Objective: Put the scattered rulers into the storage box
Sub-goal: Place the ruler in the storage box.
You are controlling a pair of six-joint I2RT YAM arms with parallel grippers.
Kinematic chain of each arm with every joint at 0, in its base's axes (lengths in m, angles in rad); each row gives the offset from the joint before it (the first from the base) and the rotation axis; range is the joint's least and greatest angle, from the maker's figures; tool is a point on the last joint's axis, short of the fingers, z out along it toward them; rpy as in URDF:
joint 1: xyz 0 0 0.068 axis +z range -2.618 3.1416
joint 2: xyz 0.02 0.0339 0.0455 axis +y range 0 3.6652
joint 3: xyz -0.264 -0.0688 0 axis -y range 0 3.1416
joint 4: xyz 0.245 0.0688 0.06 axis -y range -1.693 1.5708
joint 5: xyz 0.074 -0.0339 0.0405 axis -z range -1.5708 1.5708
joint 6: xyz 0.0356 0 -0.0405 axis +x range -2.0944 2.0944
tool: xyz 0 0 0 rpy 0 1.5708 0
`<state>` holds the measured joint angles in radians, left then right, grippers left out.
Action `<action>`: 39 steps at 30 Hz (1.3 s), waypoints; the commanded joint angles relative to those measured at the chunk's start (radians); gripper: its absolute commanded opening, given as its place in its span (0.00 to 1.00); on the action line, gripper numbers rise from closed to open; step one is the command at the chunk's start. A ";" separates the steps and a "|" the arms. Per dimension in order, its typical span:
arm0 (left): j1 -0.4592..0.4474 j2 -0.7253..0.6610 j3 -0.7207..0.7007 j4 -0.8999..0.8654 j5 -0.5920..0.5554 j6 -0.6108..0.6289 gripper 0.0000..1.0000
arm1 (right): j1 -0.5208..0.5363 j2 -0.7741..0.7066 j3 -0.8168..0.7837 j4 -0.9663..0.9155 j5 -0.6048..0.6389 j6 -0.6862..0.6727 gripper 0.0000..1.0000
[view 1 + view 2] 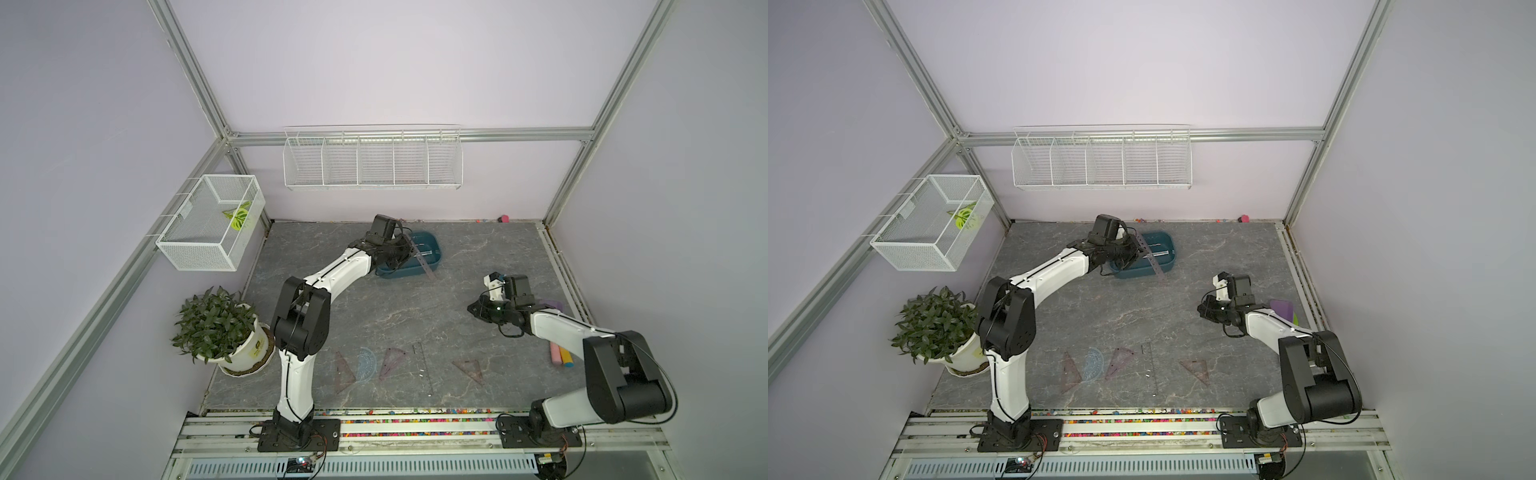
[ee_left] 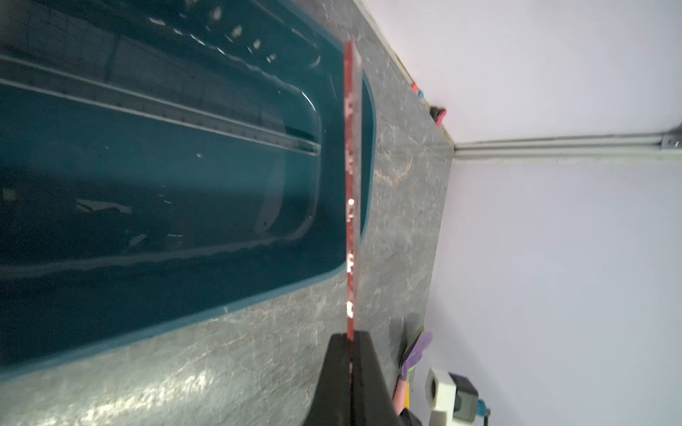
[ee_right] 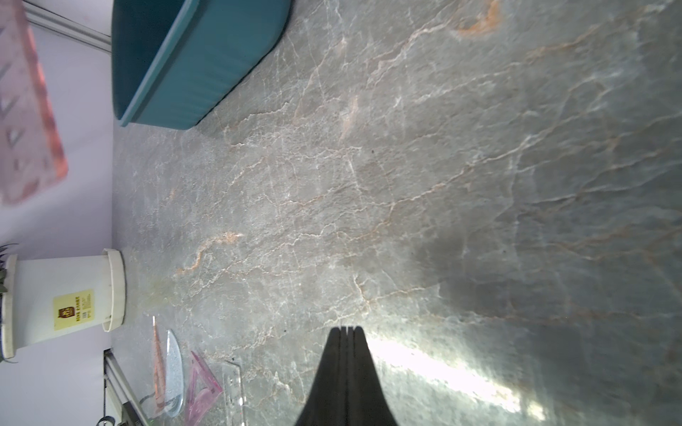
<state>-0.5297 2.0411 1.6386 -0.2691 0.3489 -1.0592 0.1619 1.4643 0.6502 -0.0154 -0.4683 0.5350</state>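
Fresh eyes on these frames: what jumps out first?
The left gripper pinches a pink ruler over the teal storage box at the back of the table, where a clear ruler already lies. Near the front edge, three triangles, a protractor and a clear strip lie in a row; the right gripper hangs shut and empty.

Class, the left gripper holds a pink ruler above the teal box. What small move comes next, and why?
Probably turn the pink ruler along the length of the storage box: the left gripper holds it crosswise, one end past the rim.
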 commanded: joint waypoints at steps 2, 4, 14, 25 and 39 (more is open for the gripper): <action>0.026 0.064 0.053 0.082 -0.060 -0.136 0.00 | -0.002 -0.026 -0.021 0.027 -0.037 0.014 0.02; 0.035 0.066 0.051 0.095 -0.096 -0.183 0.00 | 0.004 -0.026 -0.021 0.026 -0.040 0.014 0.03; 0.032 0.075 0.020 0.126 -0.226 -0.358 0.00 | 0.020 -0.017 -0.023 0.029 -0.068 0.016 0.02; 0.019 0.164 0.049 0.172 -0.217 -0.456 0.00 | 0.030 -0.031 -0.030 0.015 -0.083 0.015 0.02; 0.010 0.242 0.121 0.169 -0.240 -0.472 0.00 | 0.033 -0.028 -0.037 0.022 -0.090 0.015 0.02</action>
<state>-0.5110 2.2452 1.7302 -0.1024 0.1242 -1.5181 0.1894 1.4490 0.6277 -0.0025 -0.5476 0.5430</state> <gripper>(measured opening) 0.047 0.058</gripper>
